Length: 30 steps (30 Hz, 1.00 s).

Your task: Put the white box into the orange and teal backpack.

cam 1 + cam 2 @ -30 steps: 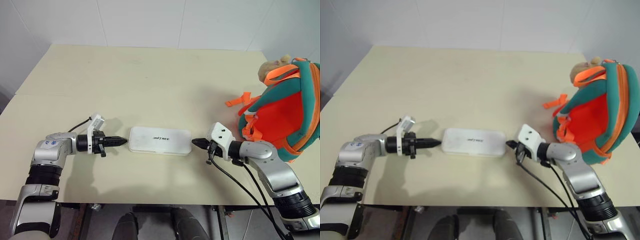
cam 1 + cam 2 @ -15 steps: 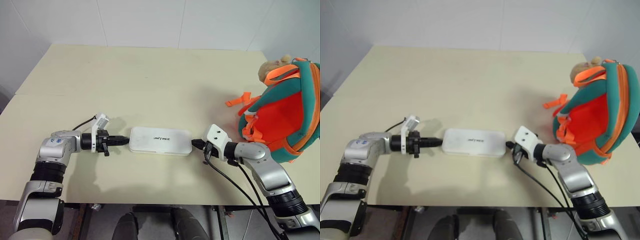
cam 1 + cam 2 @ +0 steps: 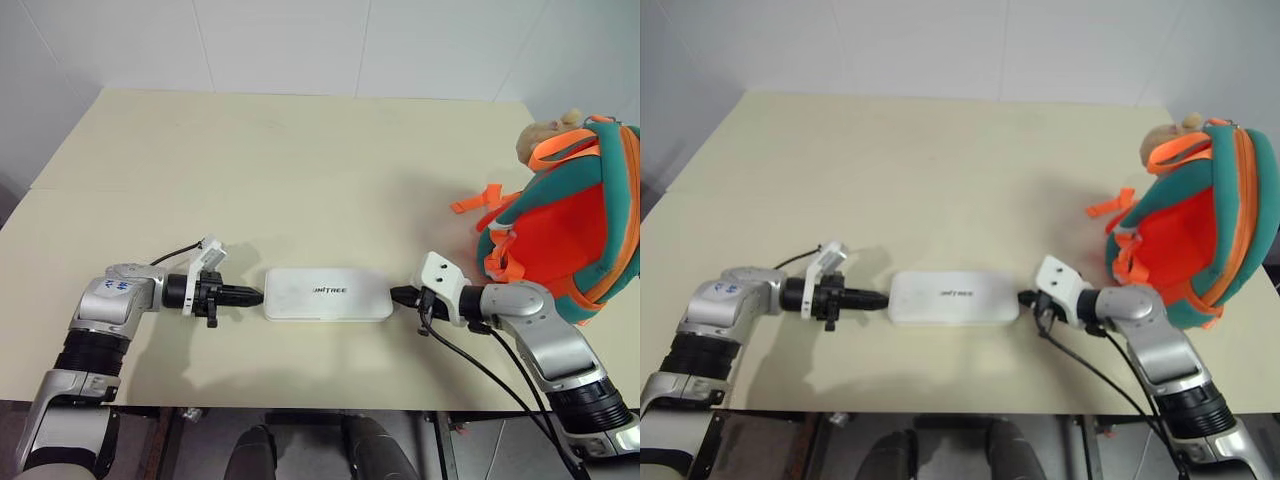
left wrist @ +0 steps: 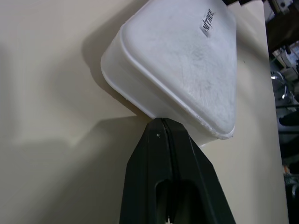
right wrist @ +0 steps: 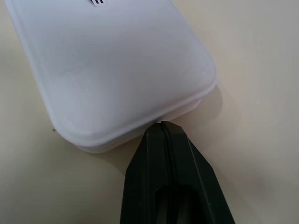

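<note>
The flat white box point(image 3: 328, 294) with dark lettering lies on the cream table point(image 3: 300, 170), near the front edge. My left gripper point(image 3: 256, 296) is shut, its tip against the box's left end; the left wrist view shows the closed tip point(image 4: 161, 122) touching the box point(image 4: 182, 56). My right gripper point(image 3: 397, 295) is shut too, its tip pressed on the box's right end point(image 5: 117, 70). The box is pinched between the two tips. The orange and teal backpack point(image 3: 575, 230) stands at the table's right edge, its orange inside facing the box.
A tan plush toy point(image 3: 545, 137) sits on top of the backpack. An orange strap point(image 3: 475, 200) lies on the table to its left. Black cables point(image 3: 480, 370) hang from my right wrist. White walls stand behind the table.
Both closed tips have come against the box's ends. The box has shifted a little to the right and towards the table's front edge.
</note>
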{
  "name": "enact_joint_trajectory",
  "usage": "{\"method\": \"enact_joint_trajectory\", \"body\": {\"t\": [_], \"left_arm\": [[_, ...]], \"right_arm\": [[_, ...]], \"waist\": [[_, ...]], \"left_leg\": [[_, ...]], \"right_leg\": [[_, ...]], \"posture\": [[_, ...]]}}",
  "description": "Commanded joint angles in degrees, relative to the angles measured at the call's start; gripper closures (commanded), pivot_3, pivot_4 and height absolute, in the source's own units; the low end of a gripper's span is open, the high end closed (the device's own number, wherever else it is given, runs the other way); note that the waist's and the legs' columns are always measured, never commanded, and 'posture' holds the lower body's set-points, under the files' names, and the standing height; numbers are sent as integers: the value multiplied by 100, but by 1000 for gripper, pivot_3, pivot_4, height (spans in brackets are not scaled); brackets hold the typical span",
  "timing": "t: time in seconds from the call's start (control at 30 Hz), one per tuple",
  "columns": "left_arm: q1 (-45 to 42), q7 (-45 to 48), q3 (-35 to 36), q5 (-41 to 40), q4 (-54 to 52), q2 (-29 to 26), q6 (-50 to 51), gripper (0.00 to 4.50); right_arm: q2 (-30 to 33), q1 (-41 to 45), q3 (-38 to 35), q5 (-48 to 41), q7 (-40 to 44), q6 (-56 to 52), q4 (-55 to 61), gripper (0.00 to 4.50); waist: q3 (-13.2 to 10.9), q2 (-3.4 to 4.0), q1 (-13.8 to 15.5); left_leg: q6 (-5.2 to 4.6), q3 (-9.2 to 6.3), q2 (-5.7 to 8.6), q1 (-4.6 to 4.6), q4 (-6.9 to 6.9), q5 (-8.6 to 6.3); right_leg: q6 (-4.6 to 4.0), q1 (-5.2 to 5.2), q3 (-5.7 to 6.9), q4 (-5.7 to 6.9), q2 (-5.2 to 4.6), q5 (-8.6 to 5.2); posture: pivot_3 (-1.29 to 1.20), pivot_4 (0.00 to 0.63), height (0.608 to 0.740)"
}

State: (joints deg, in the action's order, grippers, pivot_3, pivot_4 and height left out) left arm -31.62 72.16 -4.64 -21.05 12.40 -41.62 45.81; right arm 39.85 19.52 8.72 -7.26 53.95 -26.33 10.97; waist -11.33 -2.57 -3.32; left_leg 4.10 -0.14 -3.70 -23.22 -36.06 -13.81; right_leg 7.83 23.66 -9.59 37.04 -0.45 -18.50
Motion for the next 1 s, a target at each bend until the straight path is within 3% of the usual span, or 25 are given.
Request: {"method": "enact_joint_trajectory", "body": {"t": [0.03,0.23,0.37,0.5,0.73,0.83,1.0], "left_arm": [[121,67,-144,-156,-442,20,107,4495],[10,-614,528,-21,220,284,-692,4495],[-80,-942,802,-15,385,212,-728,3604],[-183,-933,947,-273,295,90,-255,2365],[-94,-812,1182,-644,201,-113,202,93],[-126,-864,1346,-806,226,-112,365,0],[-152,-1050,1506,-869,348,-35,457,0]], "right_arm": [[-10,-38,121,-264,262,-8,462,4487],[48,-108,-98,-168,66,-89,440,4487],[324,-279,-316,-212,128,-129,550,4500],[625,-269,-468,-293,207,-222,617,3627],[943,-298,-658,-284,188,-198,640,1160],[974,-321,-667,-269,145,-173,654,87],[924,-353,-651,-223,19,-114,675,36]], "waist": [[0,0,0],[0,0,6],[-1,-1,1],[-1,-1,8],[-1,-1,-5],[-1,-1,-3],[-1,-1,-2]], "left_leg": [[0,0,0,1,1,0],[0,0,0,3,-7,0],[0,0,0,2,-8,0],[0,0,0,0,-4,0],[0,0,0,1,-2,0],[0,0,0,1,-2,0],[0,0,0,1,-2,0]], "right_leg": [[0,-1,0,-1,0,0],[0,-3,0,1,0,1],[2,-2,0,2,0,2],[2,-1,0,-2,-1,2],[2,-1,0,-2,-1,1],[1,-1,0,-2,-1,1],[1,-1,0,-2,-1,1]], "posture": [[0,150,740],[0,150,740],[0,150,740],[0,150,740],[0,150,740],[0,150,740],[0,150,740]]}}
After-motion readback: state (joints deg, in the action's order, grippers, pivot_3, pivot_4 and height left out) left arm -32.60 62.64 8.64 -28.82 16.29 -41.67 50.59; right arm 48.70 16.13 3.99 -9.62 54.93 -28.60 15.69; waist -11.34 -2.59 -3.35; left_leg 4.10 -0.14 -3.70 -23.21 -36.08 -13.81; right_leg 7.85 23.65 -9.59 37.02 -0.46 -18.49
